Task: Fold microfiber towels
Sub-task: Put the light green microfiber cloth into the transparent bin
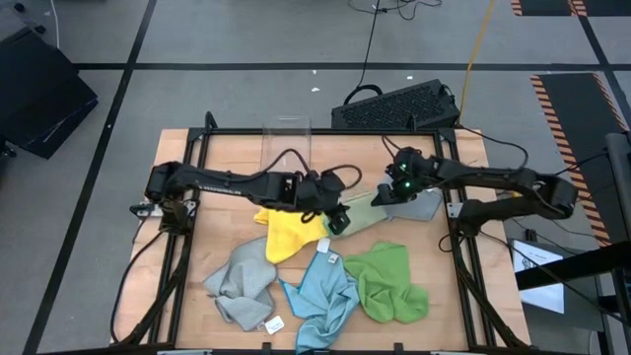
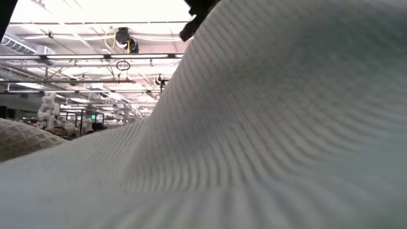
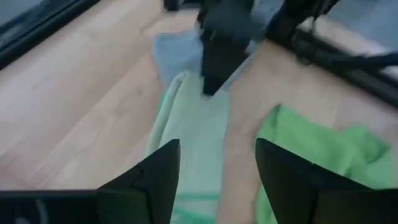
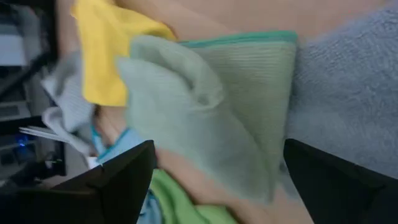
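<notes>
Over the pale green towel [image 1: 363, 211], both claws [image 1: 340, 219] [image 1: 394, 187] hang spread.

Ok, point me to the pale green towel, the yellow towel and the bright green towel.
pale green towel [image 4: 249, 93], right wrist view, on its flat folded part.
yellow towel [image 1: 286, 232], high view, at the cloth's middle.
bright green towel [image 1: 386, 279], high view, on the middle of its crumpled heap.

The dark left claw [image 1: 338, 219] is held high at mid-counter, fingers parted; the dark right claw [image 1: 386, 190] is spread wide, facing it.
</notes>
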### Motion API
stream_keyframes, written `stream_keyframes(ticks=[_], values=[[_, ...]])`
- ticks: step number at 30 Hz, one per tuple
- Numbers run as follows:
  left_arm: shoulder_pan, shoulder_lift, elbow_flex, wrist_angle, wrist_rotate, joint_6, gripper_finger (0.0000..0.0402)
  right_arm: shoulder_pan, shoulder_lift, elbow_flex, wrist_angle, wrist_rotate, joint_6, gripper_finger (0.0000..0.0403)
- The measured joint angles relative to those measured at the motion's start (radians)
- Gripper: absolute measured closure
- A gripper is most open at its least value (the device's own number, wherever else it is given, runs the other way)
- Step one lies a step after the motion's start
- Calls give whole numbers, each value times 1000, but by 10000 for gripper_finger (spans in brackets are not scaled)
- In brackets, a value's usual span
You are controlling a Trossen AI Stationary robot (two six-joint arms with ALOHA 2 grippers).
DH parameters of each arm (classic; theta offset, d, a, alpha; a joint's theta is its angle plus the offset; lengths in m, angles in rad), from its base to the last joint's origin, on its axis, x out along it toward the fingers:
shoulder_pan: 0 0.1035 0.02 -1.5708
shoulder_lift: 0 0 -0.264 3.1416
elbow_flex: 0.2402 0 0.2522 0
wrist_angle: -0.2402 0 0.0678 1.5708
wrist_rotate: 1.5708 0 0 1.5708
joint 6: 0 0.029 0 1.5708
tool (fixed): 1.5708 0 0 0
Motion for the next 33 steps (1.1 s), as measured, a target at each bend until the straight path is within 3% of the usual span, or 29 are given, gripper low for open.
stream_keyframes(ticks=[5, 13, 23, 29, 33], values=[[27, 28, 1, 188, 186, 77, 190, -15, 70, 2, 49, -3, -56, 60], [34, 223, 0, 427, 188, 210, 190, -107, 78, 20, 17, -10, -136, 62], [26, 400, -1, 509, 91, 269, 185, -192, 8, 37, -110, -52, -202, 62], [27, 433, 2, 426, -48, 313, 143, -180, -85, 37, -156, -57, -238, 62], [49, 434, 0, 354, -30, 309, 105, -138, -188, 37, -182, -55, -280, 62]])
